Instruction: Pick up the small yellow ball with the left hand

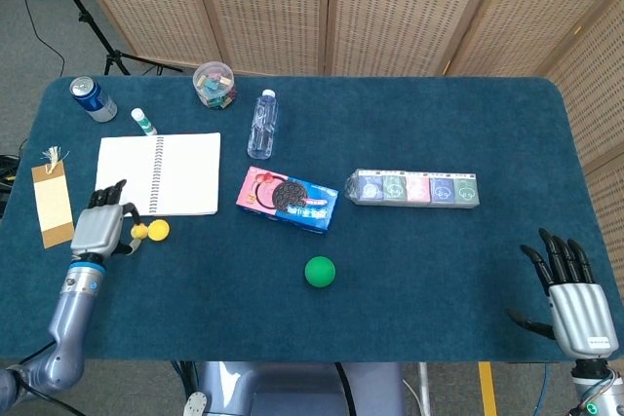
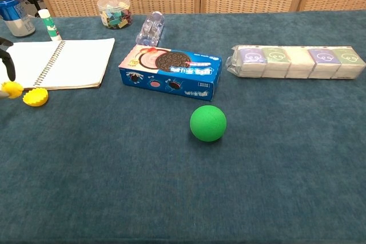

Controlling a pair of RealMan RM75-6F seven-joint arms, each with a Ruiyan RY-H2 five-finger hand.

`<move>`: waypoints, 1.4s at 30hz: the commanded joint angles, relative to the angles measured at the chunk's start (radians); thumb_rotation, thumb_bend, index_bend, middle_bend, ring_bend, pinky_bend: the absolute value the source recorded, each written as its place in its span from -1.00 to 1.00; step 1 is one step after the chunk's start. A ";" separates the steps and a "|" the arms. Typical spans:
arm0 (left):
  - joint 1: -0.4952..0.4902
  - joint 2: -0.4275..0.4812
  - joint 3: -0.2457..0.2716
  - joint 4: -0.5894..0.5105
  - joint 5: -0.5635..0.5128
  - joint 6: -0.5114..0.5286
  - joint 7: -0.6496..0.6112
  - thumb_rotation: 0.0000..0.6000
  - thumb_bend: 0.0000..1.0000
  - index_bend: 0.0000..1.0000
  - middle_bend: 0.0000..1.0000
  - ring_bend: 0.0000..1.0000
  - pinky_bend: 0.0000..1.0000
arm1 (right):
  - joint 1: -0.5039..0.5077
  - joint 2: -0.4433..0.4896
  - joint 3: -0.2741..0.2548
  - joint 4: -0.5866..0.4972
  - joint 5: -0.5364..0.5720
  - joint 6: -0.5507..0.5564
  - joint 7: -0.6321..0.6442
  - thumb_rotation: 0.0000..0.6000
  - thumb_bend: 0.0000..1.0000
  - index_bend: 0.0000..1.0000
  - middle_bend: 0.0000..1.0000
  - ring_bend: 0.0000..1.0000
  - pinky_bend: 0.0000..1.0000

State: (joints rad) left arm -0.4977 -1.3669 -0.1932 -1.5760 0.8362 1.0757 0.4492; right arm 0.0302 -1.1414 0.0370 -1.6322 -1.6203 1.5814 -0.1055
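A scalloped yellow cap lies on the blue tablecloth just below the notebook's bottom edge; in the chest view the cap sits at the far left. My left hand hovers just left of it, holding the small yellow ball between thumb and finger. The held ball reaches to the cap's left side; whether it touches I cannot tell. Only the held ball, the thumb tip and a dark finger show at the chest view's left edge. My right hand hovers open at the table's front right corner, fingers spread.
An open spiral notebook lies just beyond the yellow cap. A green ball, a cookie box, a water bottle and a row of tissue packs occupy the middle. A bookmark lies left of my left hand.
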 commanded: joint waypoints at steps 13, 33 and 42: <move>-0.054 -0.081 -0.018 0.062 -0.046 0.007 0.023 1.00 -0.46 0.14 -1.00 -1.00 -1.00 | 0.000 0.003 0.002 -0.003 0.009 -0.005 -0.001 1.00 -1.00 -0.71 -1.00 -1.00 -1.00; -0.064 -0.084 0.004 0.043 -0.064 0.039 0.064 1.00 -0.73 -0.42 -1.00 -1.00 -1.00 | -0.002 0.003 0.004 -0.005 0.011 -0.001 -0.003 1.00 -1.00 -0.71 -1.00 -1.00 -1.00; -0.016 -0.029 0.011 -0.030 0.020 0.096 -0.028 1.00 -0.73 -0.49 -1.00 -1.00 -1.00 | -0.003 0.006 0.005 -0.008 0.017 -0.003 -0.003 1.00 -1.00 -0.71 -1.00 -1.00 -1.00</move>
State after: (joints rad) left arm -0.5405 -1.4209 -0.1896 -1.5732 0.8099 1.1405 0.4619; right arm 0.0273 -1.1357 0.0418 -1.6399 -1.6037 1.5787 -0.1087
